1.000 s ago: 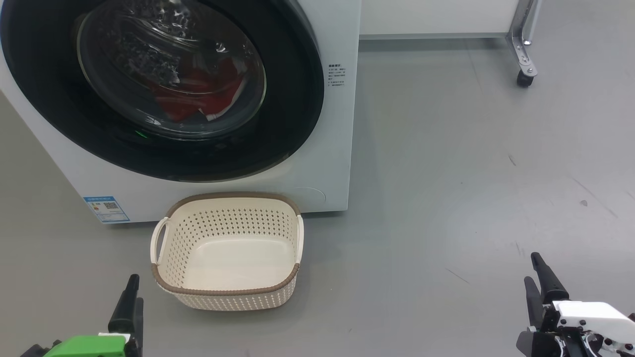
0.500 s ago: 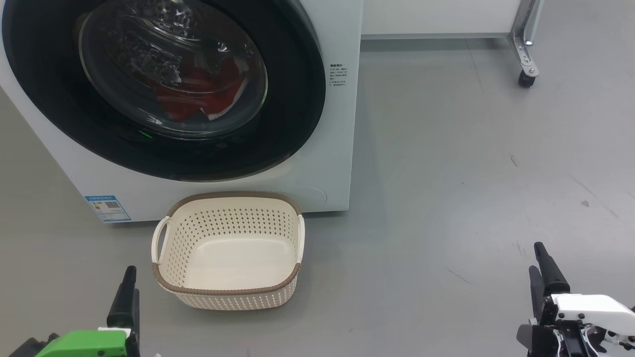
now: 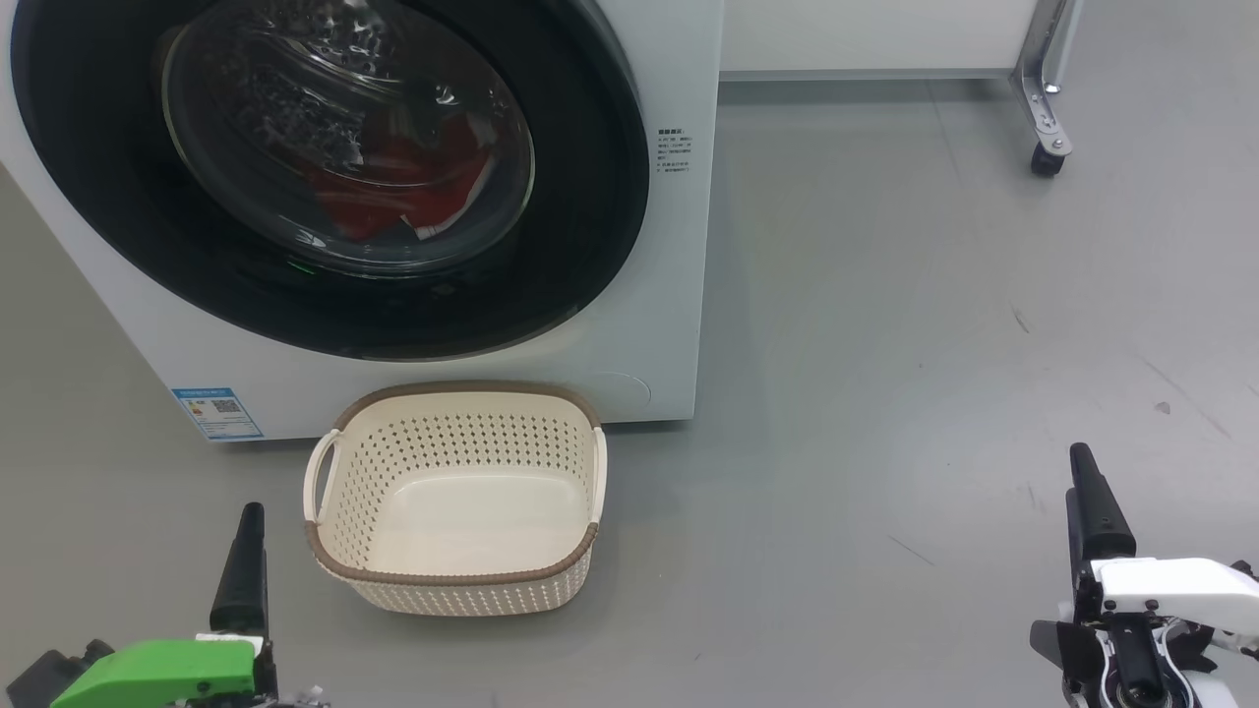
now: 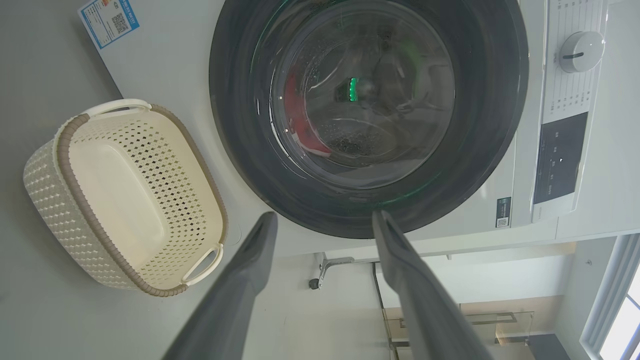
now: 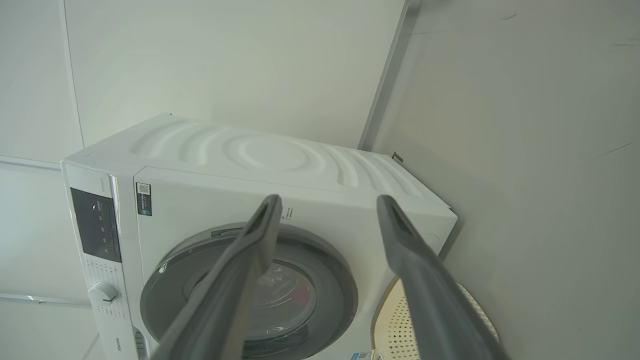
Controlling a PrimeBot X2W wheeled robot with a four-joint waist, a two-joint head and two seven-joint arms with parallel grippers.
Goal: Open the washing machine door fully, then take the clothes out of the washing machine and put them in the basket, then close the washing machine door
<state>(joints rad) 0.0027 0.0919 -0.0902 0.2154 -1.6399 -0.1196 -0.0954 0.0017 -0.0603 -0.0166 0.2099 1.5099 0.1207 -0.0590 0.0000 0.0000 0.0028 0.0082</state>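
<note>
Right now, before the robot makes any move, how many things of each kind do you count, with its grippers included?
washing machine: 1
washing machine door, shut: 1
basket, with nothing in it: 1
red clothes, behind the door glass: 1 bundle
grippers, left gripper and right gripper, both open: 2
Total: 6

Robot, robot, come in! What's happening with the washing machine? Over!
Left gripper open, empty; right gripper open, empty. Washing machine door shut, red clothes inside. Basket empty, on floor in front. Nothing seen blocking the door.
</note>
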